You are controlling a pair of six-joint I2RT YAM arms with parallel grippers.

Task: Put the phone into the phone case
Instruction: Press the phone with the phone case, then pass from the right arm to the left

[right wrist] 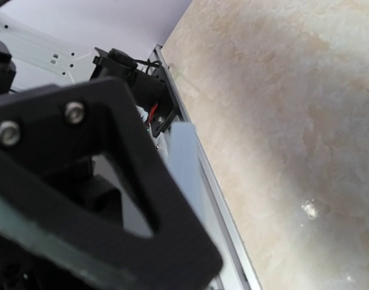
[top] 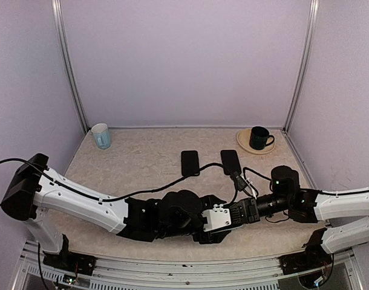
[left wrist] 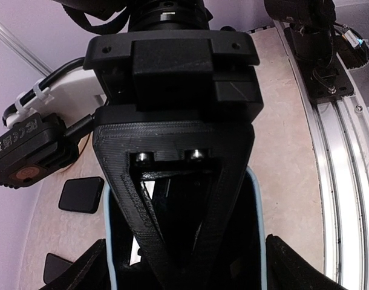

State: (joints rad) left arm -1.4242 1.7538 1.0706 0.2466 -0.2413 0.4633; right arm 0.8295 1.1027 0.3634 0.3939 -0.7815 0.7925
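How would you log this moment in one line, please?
right claw: shut on blue-rimmed case | left claw: straddling case, contact unclear | two black slabs: flat on table

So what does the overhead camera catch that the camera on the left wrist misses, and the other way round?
Only the overhead view shows the pale blue mug at the back left and the dark mug on its saucer at the back right. Only the left wrist view shows the blue-rimmed case, close up, with the right hand shut on it. Both views show the two black slabs lying on the table.
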